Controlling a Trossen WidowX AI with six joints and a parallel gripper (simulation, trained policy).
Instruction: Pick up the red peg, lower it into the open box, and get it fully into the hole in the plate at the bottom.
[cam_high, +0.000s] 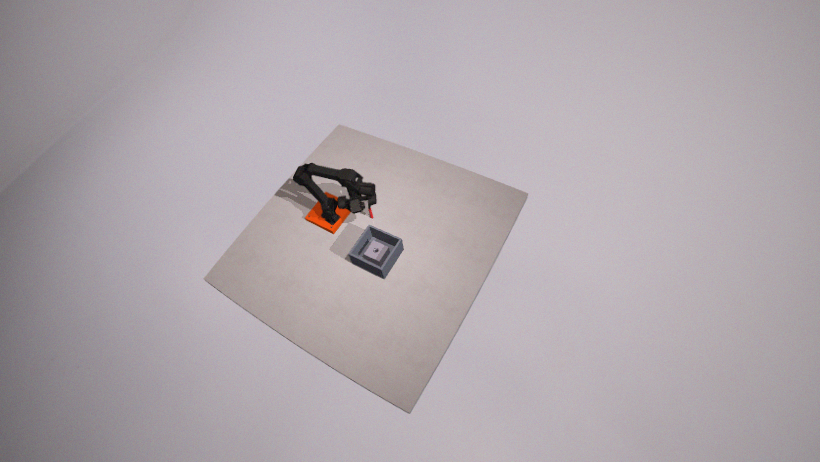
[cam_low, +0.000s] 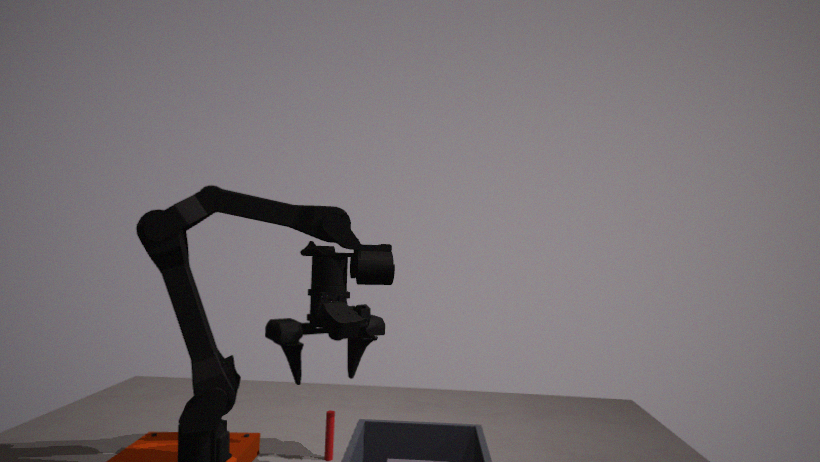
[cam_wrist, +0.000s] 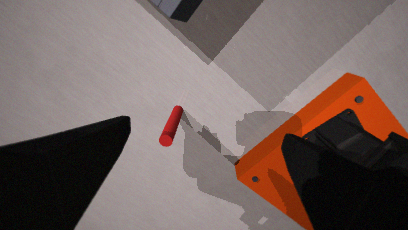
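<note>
The red peg (cam_high: 371, 212) (cam_low: 329, 435) (cam_wrist: 171, 126) stands upright on the table, between the orange base and the box. My gripper (cam_low: 324, 381) (cam_wrist: 207, 132) is open and empty, pointing down above the peg with a clear gap in height. In the wrist view the peg shows between the two fingers, closer to the left one. The grey open box (cam_high: 393, 262) (cam_low: 483, 444) stands beside the peg. The pale plate (cam_high: 371, 254) with its dark hole lies at the bottom of the box; the hole is empty.
The orange base plate (cam_high: 333, 228) (cam_low: 246, 444) (cam_wrist: 350, 85) carries the arm and lies near the peg, on the side away from the box. The box's walls rise around the plate. The square table top (cam_high: 459, 218) (cam_low: 545, 407) ends well beyond the box. A corner of the box (cam_wrist: 182, 11) shows at the wrist view's top.
</note>
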